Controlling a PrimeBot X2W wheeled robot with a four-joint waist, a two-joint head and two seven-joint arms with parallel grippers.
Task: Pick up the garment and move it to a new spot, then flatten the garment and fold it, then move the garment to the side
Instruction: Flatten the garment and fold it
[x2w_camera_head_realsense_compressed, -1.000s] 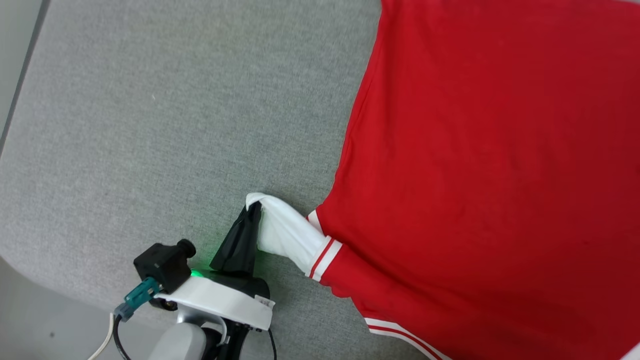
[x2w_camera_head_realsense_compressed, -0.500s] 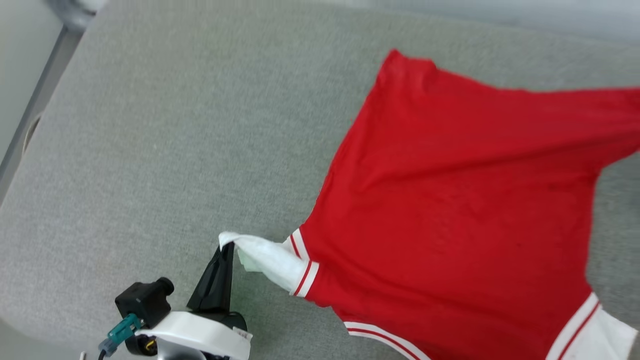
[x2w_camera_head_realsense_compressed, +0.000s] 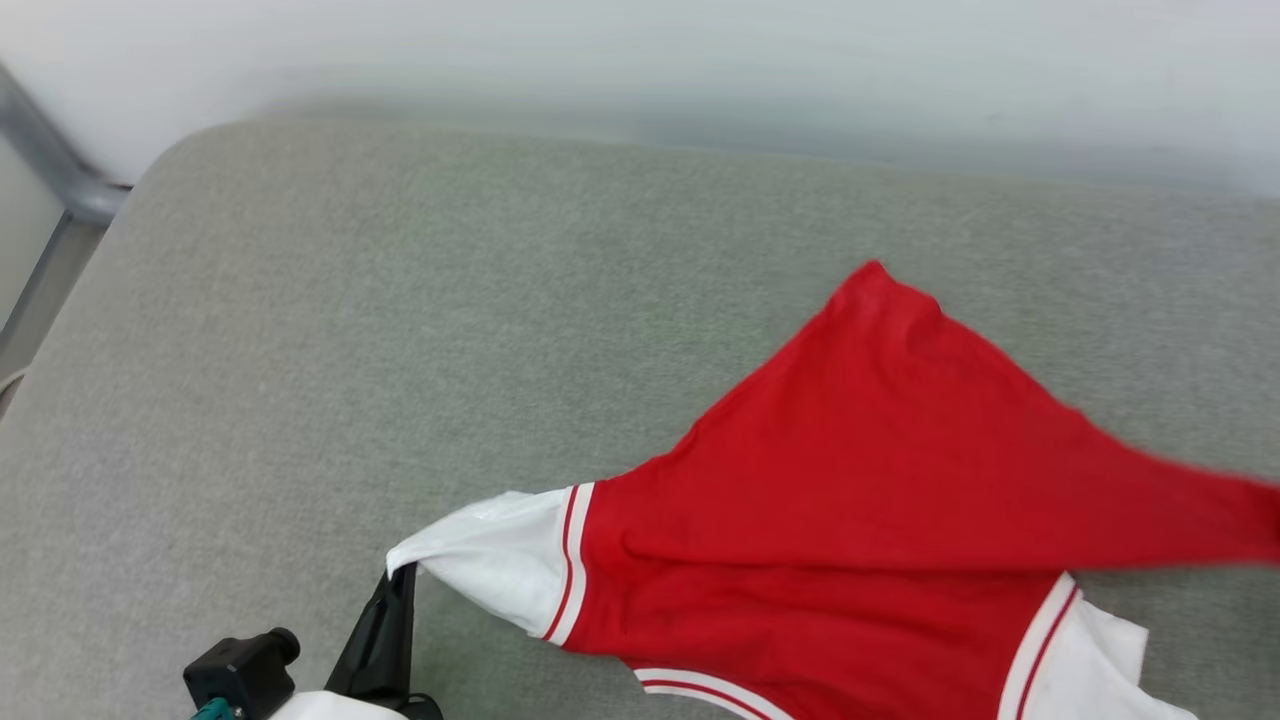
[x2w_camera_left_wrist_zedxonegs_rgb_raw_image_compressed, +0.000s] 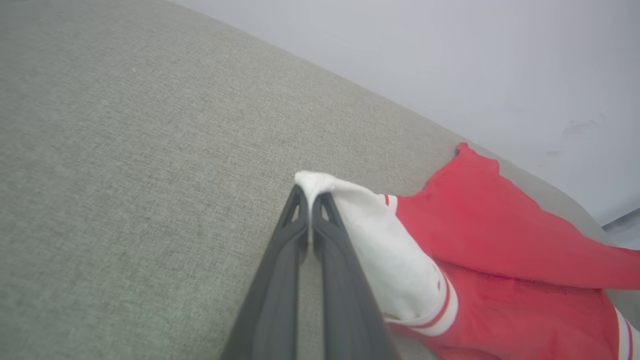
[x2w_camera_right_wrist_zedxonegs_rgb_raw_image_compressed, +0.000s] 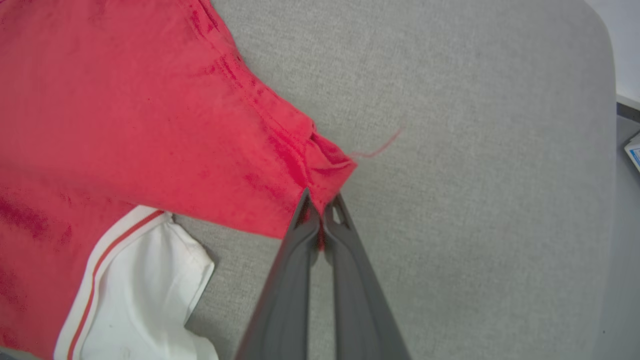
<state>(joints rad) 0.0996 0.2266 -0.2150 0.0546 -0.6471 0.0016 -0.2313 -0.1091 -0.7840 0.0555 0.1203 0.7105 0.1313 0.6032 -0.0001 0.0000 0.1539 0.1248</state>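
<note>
Since a second ago the garment (x2w_camera_head_realsense_compressed: 850, 480) has gone from a broad red sheet to a long, pulled wedge. The head camera has also tipped up, so much of that shift in the picture is the camera's own. The white sleeve (x2w_camera_head_realsense_compressed: 490, 550) that was bunched at the left gripper (x2w_camera_head_realsense_compressed: 402, 572) is now drawn out straight.

The garment lies on the near right part of the grey cushion (x2w_camera_head_realsense_compressed: 400, 300), with one red point reaching toward the cushion's middle and a red flap laid over the lower layer toward the cushion's right side. The left gripper's jaws are pressed together on the tip of the white sleeve, near the cushion's front edge; the left wrist view shows the cloth pinched between the fingertips (x2w_camera_left_wrist_zedxonegs_rgb_raw_image_compressed: 311, 192). The right gripper (x2w_camera_right_wrist_zedxonegs_rgb_raw_image_compressed: 322, 200) is clamped on a crumpled red hem corner above the cushion's right part, with a loose red thread (x2w_camera_right_wrist_zedxonegs_rgb_raw_image_compressed: 380, 145) trailing from that corner. The second white sleeve (x2w_camera_right_wrist_zedxonegs_rgb_raw_image_compressed: 145, 280) lies flat on the cushion just under the stretched red flap.

Grey weave covers the cushion's left half. A pale wall (x2w_camera_head_realsense_compressed: 640, 50) stands behind the cushion's far edge, and a grey metal bar (x2w_camera_head_realsense_compressed: 60, 180) runs off its far left corner. Past the cushion's right edge sits a small blue-and-white thing (x2w_camera_right_wrist_zedxonegs_rgb_raw_image_compressed: 632, 150), too cropped to tell.
</note>
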